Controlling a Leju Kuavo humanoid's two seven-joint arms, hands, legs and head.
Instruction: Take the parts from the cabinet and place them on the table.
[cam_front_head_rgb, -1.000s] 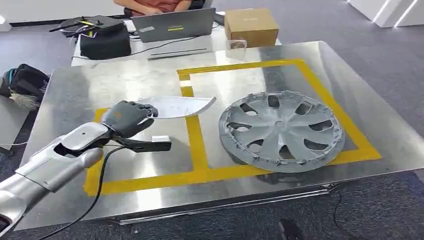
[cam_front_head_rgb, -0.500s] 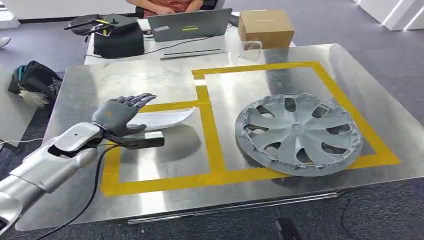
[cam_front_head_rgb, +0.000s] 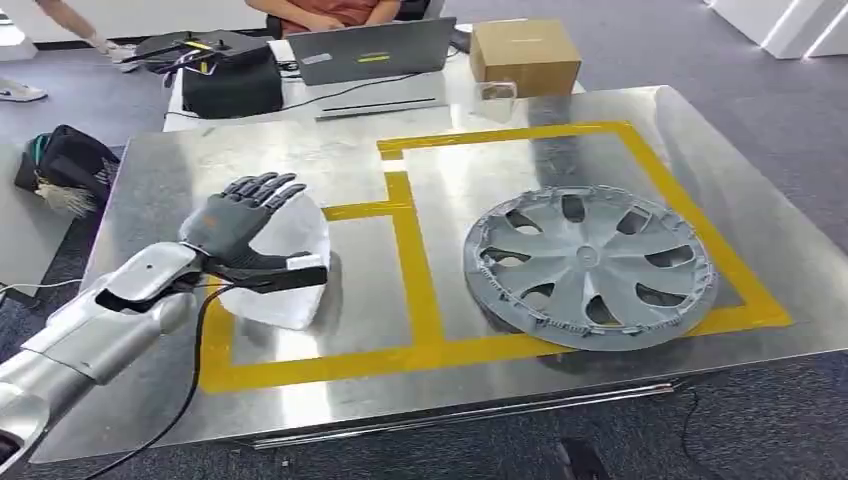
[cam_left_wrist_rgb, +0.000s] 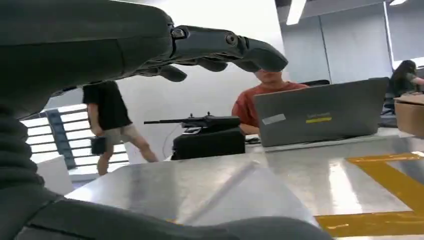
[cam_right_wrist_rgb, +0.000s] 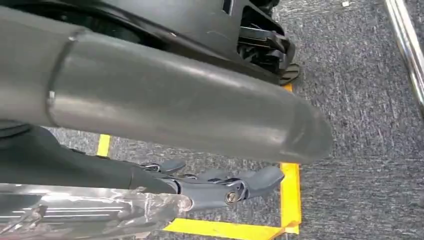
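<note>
Left hand: we see our left hand (cam_front_head_rgb: 238, 222) raised over the left part of the steel table (cam_front_head_rgb: 560, 390), fingers (cam_front_head_rgb: 262, 188) spread apart and holding nothing; in the left wrist view the fingers (cam_left_wrist_rgb: 220, 46) reach out over the tabletop with empty air under them.
Right hand: we see our right hand (cam_right_wrist_rgb: 220, 186) hanging low over grey carpet marked with yellow tape; its fingers look stretched and loosely apart, and nothing lies in them.
Curved part: we find the pale, translucent curved panel (cam_front_head_rgb: 285, 262) lying on the table inside the left yellow-taped box, just under and beside our left hand; whether palm and panel touch, we cannot tell.
Wheel cover: we see the grey hubcap (cam_front_head_rgb: 588, 264) lying flat in the right taped box, its near edge over the yellow tape line (cam_front_head_rgb: 420, 300), well apart from the panel.
Table surroundings: beyond the far edge we see a grey laptop (cam_front_head_rgb: 372, 50), a cardboard box (cam_front_head_rgb: 524, 56) and a black case (cam_front_head_rgb: 230, 78) on a second table.
People: we see a person in a red shirt (cam_left_wrist_rgb: 265, 97) seated behind the laptop, and another person (cam_left_wrist_rgb: 111, 122) walking further back.
</note>
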